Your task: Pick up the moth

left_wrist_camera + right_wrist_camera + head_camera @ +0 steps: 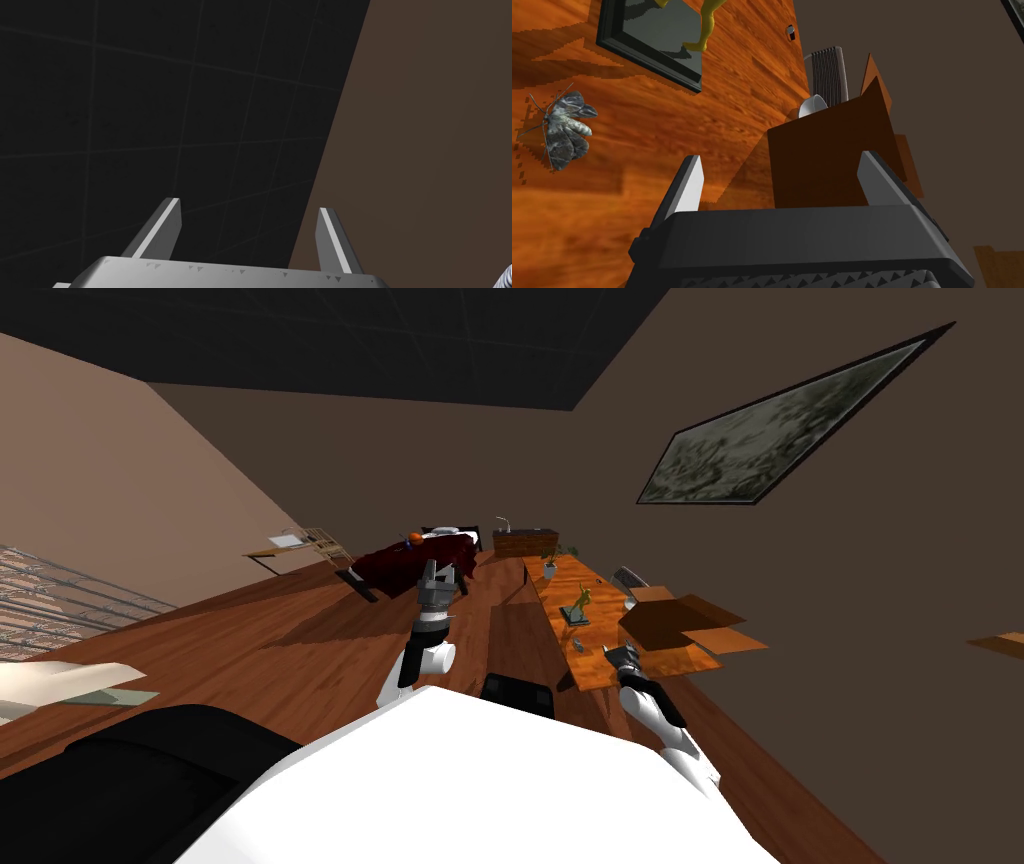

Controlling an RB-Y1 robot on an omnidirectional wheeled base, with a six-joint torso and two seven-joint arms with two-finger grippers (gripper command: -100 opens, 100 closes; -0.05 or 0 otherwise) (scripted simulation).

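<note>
right wrist view has the mottled grey moth (564,130), wings spread, flat on the orange wooden table (662,140), off to one side of our right gripper (780,157), whose fingers stand apart, empty. our left gripper (248,205) is parted too.

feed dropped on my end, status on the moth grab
Right gripper open over the table; left gripper open, away from it. Moth flat on the wood, beside the right fingers, not between them. Brown box straight ahead.

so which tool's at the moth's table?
The right tool, open at the wooden table's near end, moth off to its side. The left tool is raised, away from it.
</note>
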